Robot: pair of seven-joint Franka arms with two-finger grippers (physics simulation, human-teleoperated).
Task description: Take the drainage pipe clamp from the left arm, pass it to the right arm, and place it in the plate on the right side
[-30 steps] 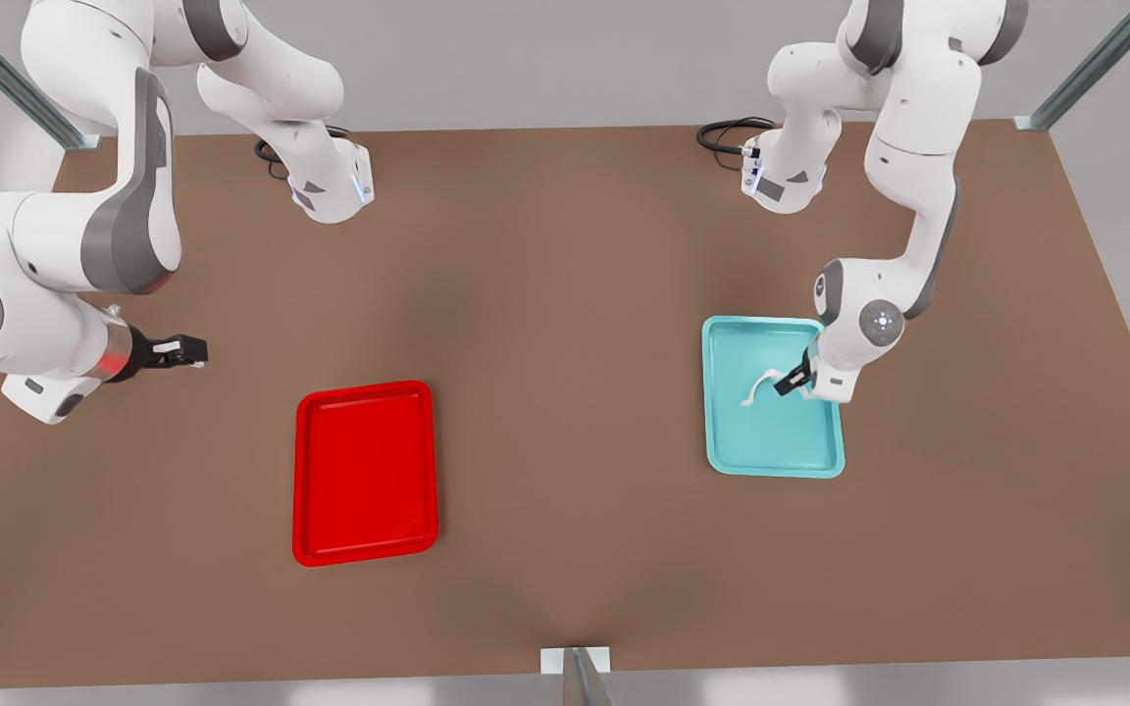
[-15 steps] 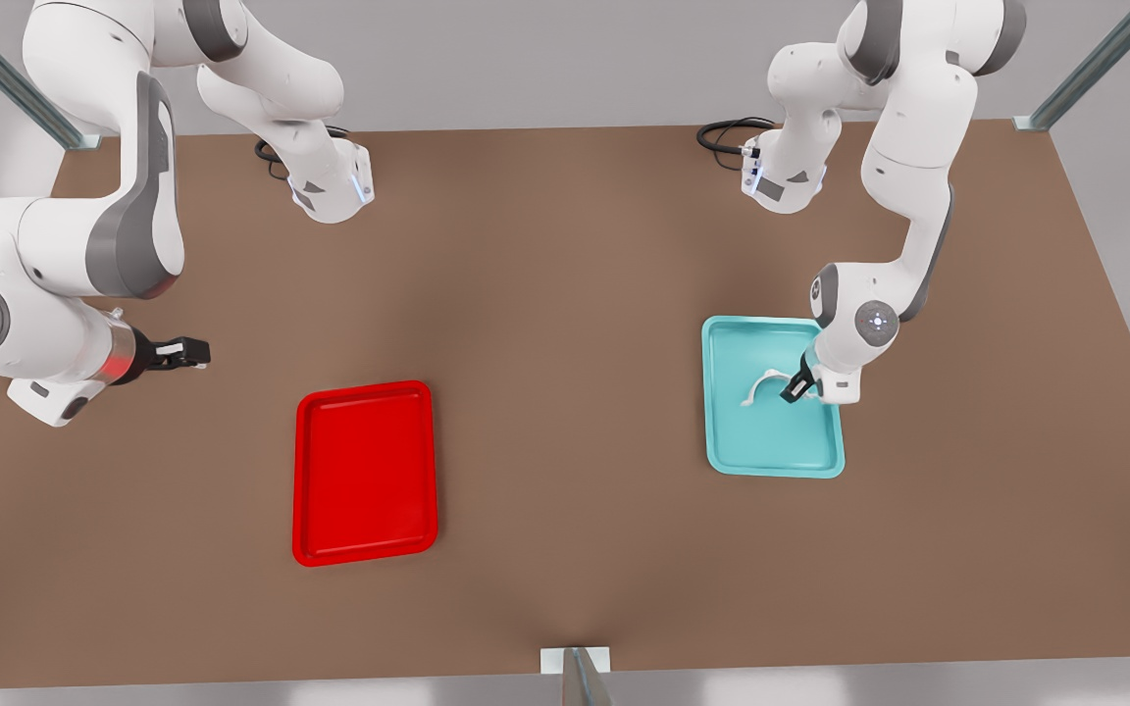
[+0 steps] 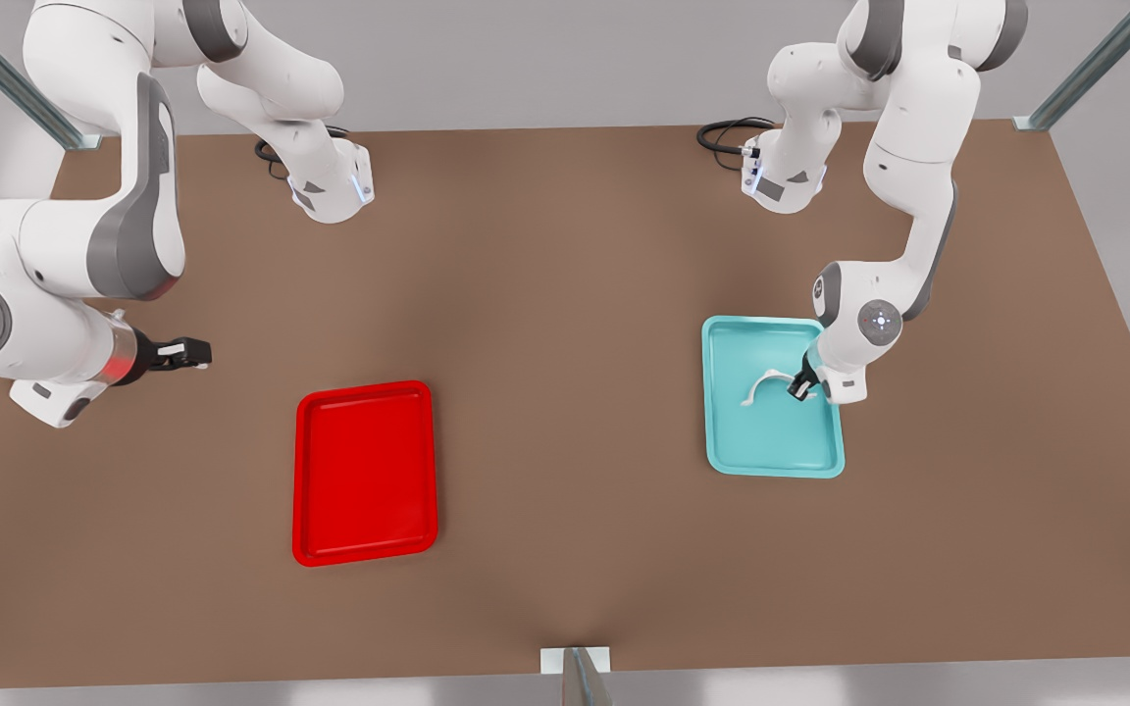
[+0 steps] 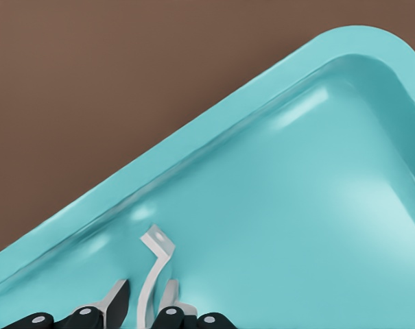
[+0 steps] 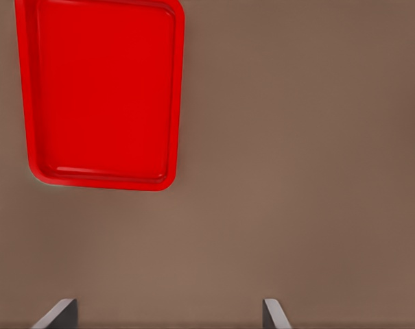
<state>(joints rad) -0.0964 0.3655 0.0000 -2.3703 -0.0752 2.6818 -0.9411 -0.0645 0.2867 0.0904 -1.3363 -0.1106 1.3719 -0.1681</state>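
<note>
Over the teal tray [image 3: 771, 456], left gripper [image 3: 800, 386] straddles clamp [image 3: 764, 384].

A brown surface [image 3: 565, 392] carries two trays of like size — the red plate [image 3: 365, 473] at lower left of centre in the front view, a teal tray [image 3: 771, 441] at right. Black cable coils [image 3: 722, 135] seem to rest by the arm bases at its far edge.
</note>
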